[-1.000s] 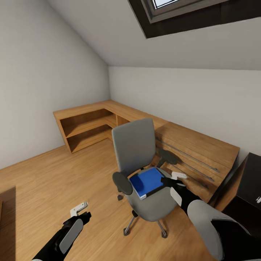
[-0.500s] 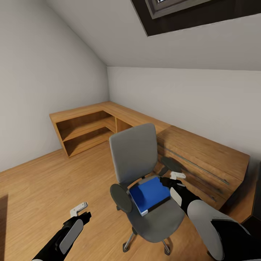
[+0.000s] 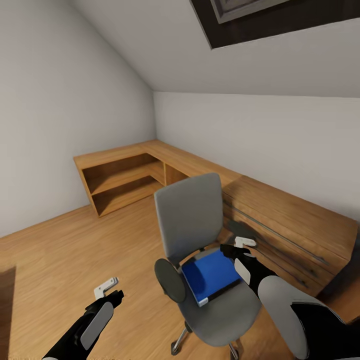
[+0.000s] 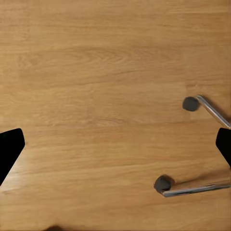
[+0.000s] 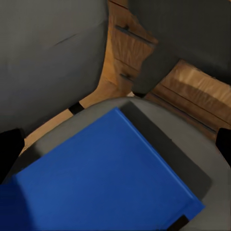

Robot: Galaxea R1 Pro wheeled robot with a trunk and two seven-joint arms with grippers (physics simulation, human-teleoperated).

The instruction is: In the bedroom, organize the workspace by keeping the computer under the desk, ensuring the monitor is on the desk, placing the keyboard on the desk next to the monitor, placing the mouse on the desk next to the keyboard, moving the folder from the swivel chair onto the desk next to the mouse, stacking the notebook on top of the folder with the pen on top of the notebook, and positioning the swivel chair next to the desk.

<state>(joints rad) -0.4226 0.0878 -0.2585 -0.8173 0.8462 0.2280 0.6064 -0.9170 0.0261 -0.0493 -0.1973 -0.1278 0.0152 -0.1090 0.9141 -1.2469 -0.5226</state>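
The grey swivel chair (image 3: 189, 215) stands on the wood floor of the bedroom, its back toward the low oak furniture. The bright-blue folder (image 3: 209, 273) lies flat on its seat and is seen close up as the folder (image 5: 106, 178) in the right wrist view. My right gripper (image 3: 239, 246) hovers open just above the folder's far right corner, near the chair's right armrest (image 3: 240, 230). My left gripper (image 3: 107, 290) hangs open over bare floor to the left of the chair. Its wrist view shows two chair castors (image 4: 163, 184) and chrome legs.
Low oak shelving (image 3: 125, 177) runs along the back left wall. An oak drawer unit (image 3: 290, 225) continues it behind the chair on the right. A sloped grey ceiling with a dark skylight frame (image 3: 280, 20) is overhead. Open wood floor (image 3: 60, 255) lies to the left.
The whole view has shifted, so the camera moved: the black desk edge at the far right has left the picture. Both arms keep their pose, the right gripper still over the folder.
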